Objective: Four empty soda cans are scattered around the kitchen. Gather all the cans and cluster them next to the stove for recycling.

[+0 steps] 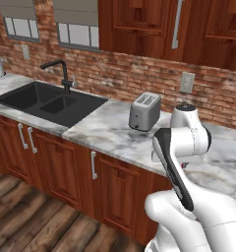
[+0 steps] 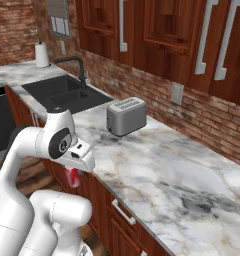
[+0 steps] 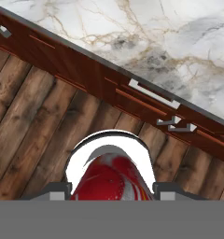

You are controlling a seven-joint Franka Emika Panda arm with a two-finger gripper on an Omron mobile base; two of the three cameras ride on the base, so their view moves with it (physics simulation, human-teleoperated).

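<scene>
Hand view shows your gripper (image 3: 112, 192) closed partway around a red soda can (image 3: 109, 179), carried out over the wood floor (image 3: 34, 135), off the counter (image 3: 188, 42) edge. You're mid-transport, I'd judge; next, drive to the stove and set it alongside.

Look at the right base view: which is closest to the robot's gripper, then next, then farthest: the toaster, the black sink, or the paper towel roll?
1. Toaster, on the marble counter, right of the gripper holding a red can.
2. Sink, farther back along the counter.
3. Paper towel roll, at the far end by the brick wall.
</scene>
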